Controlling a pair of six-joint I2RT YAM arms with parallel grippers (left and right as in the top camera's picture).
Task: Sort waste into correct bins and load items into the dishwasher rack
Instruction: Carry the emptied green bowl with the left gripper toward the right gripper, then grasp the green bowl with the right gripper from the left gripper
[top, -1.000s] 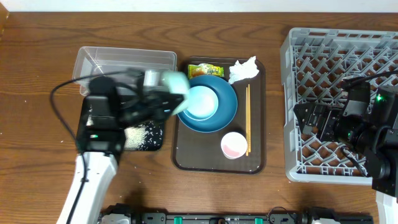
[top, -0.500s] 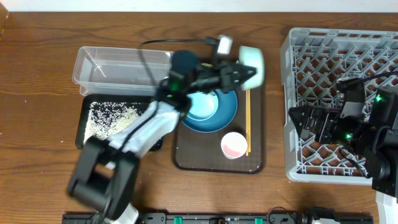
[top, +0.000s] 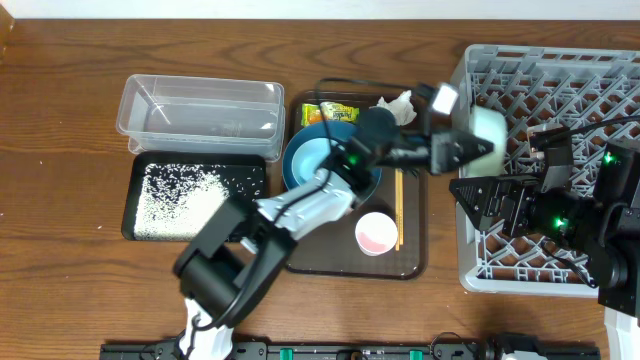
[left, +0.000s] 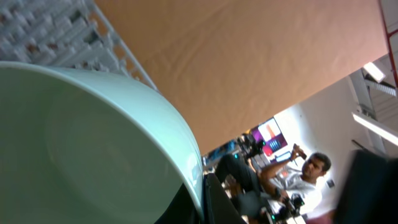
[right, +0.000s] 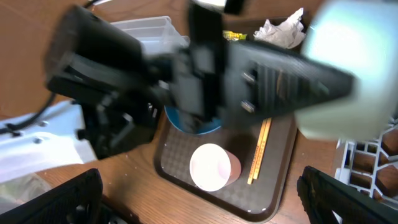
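Note:
My left gripper (top: 470, 141) is shut on the rim of the pale-green bowl (top: 490, 126), holding it tilted in the air at the left edge of the grey dishwasher rack (top: 560, 90). In the left wrist view the bowl (left: 81, 143) fills the left side, with a black finger (left: 216, 200) against its rim. My right gripper (top: 476, 207) stands open over the rack's left side, just below the bowl. The light-blue bowl (top: 308, 158) sits inside the deep-blue bowl (top: 291, 180). The cup (right: 211, 167), chopsticks (right: 260, 152), wrapper (top: 338, 110) and tissue (right: 283, 28) lie on the brown tray (top: 330, 262).
The black tray (top: 135, 215), with rice (top: 190, 195) in it, lies at the left, with the clear tub (top: 200, 105) behind it. My left arm (top: 300, 205) stretches across the brown tray, covering part of the blue bowls.
My left arm has swung the pale-green bowl from the left side of the brown tray, across it, to the rack's left edge. The right gripper has shifted slightly left.

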